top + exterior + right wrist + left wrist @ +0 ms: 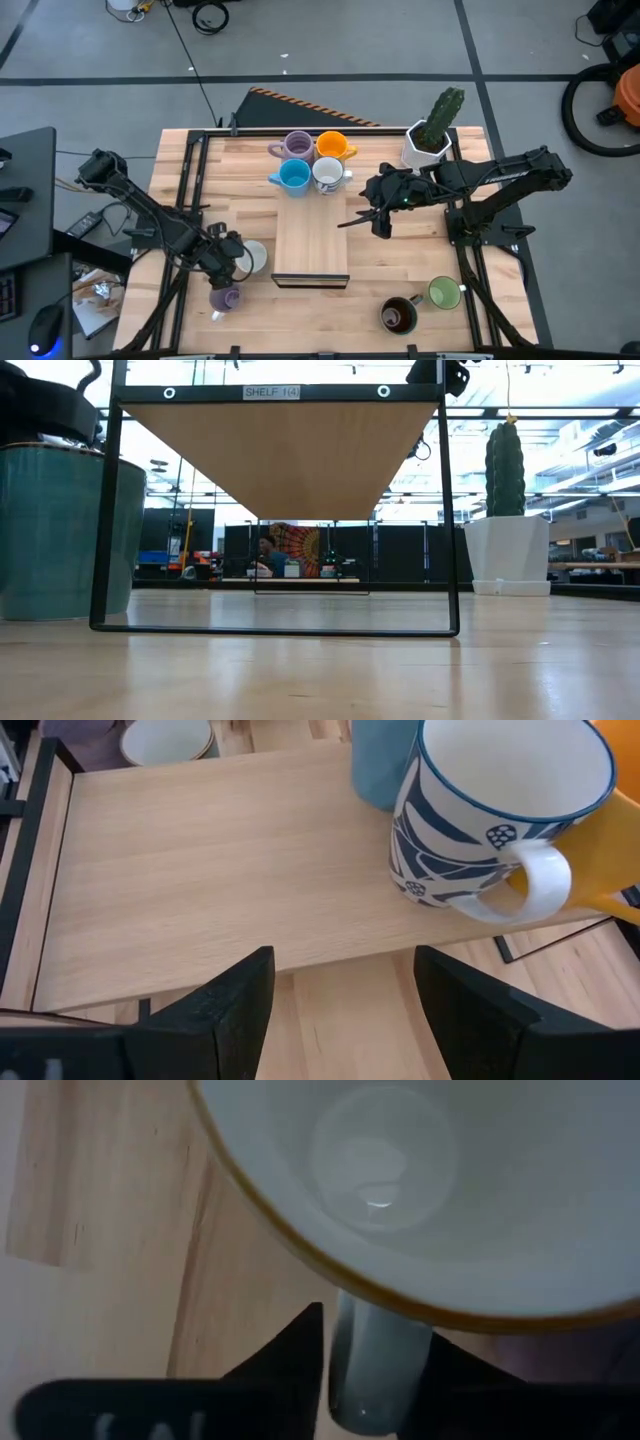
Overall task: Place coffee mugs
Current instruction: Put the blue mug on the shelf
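Observation:
Four mugs stand at the far end of the wooden shelf top [311, 240]: lilac [297, 147], orange [333, 147], blue [293, 177] and a white one with a blue pattern [328, 175]. My left gripper [237, 262] is left of the shelf, shut on a teal mug [253, 257]. A second lilac mug [225, 297] sits just near of it. The dark brown mug [398, 315] and the green mug [443, 293] stand near the table's near right. My right gripper [380, 218] hovers open at the shelf's right side, touching nothing; its wrist view shows the patterned mug [500, 810]. My left gripper has the teal mug's handle [378, 1370] pinched between its two fingers [290, 1365]. The fingers lie one on each side of the handle, just below the rim. The mug is upright, its open mouth [400, 1160] facing up; what is under its base does not show.
A white pot with a green cactus [430, 140] stands at the far right, close behind my right arm. The black shelf frame [275, 628] rises from the table's middle. Bare shelf top lies near of the four mugs. A black desk edge [25, 180] borders the left.

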{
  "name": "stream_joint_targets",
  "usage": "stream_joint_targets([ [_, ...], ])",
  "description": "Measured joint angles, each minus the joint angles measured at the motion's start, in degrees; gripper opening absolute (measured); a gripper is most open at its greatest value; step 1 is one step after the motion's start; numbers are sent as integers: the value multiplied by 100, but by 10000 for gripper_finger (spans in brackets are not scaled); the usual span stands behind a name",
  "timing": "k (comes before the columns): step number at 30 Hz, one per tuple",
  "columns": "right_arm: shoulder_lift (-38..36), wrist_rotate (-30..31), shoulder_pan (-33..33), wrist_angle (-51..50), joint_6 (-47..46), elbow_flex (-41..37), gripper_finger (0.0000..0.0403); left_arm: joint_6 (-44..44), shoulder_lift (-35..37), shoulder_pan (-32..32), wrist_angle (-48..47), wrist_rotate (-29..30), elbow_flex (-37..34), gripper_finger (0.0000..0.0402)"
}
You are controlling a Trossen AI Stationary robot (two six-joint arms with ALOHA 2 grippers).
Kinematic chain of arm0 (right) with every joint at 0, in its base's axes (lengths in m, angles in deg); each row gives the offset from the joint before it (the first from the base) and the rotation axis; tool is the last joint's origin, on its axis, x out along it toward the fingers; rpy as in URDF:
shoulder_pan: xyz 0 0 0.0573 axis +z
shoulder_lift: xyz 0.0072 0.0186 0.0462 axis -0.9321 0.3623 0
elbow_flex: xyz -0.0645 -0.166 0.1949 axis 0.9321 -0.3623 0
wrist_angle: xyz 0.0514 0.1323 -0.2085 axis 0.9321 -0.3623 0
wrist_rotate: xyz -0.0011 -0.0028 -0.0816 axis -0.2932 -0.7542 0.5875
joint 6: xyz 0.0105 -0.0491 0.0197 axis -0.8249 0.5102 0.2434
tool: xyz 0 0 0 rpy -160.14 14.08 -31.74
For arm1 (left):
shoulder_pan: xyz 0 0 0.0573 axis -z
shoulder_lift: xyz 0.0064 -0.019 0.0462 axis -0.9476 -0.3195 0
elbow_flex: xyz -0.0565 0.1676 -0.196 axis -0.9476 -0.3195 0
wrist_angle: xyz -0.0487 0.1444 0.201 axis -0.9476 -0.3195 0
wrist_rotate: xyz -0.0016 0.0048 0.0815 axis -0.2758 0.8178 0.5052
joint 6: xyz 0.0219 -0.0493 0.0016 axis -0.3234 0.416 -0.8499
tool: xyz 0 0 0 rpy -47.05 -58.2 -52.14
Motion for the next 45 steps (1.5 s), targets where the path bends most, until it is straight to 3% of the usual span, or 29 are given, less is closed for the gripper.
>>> stream_joint_targets([
  [4, 0, 4, 86, -99, 135, 0, 247, -244, 20, 17, 13, 41, 0, 56],
  [25, -79, 358, 212, -778, -77, 0, 247, -855, 1331, -554, -489, 279, 77, 55],
  [45, -81, 767, 768, -728, -516, -130, 247, -1189, 1364, -744, -843, 258, 267, 55],
])
